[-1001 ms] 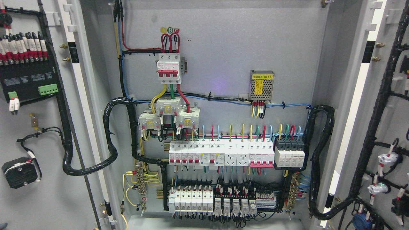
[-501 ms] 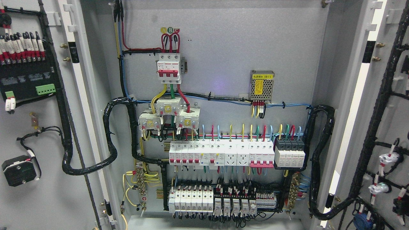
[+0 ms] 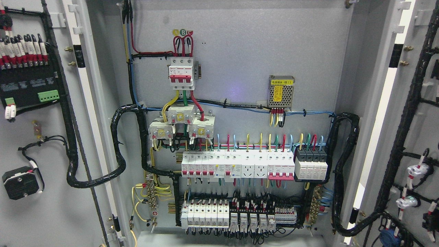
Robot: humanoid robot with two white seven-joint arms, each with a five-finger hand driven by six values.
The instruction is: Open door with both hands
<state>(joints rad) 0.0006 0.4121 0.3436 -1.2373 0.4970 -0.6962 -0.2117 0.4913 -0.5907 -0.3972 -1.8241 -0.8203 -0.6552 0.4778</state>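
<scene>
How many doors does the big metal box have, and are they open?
2, both swung open. The left door stands at the picture's left edge with wires on its inside; the right door stands at the right edge. Between them is the cabinet's back panel. No robot hands show.

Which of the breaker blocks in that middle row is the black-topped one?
The block at the row's right end: black on top, white below, under yellow, green, red and blue wires. The other blocks in that row are white-topped.
</scene>
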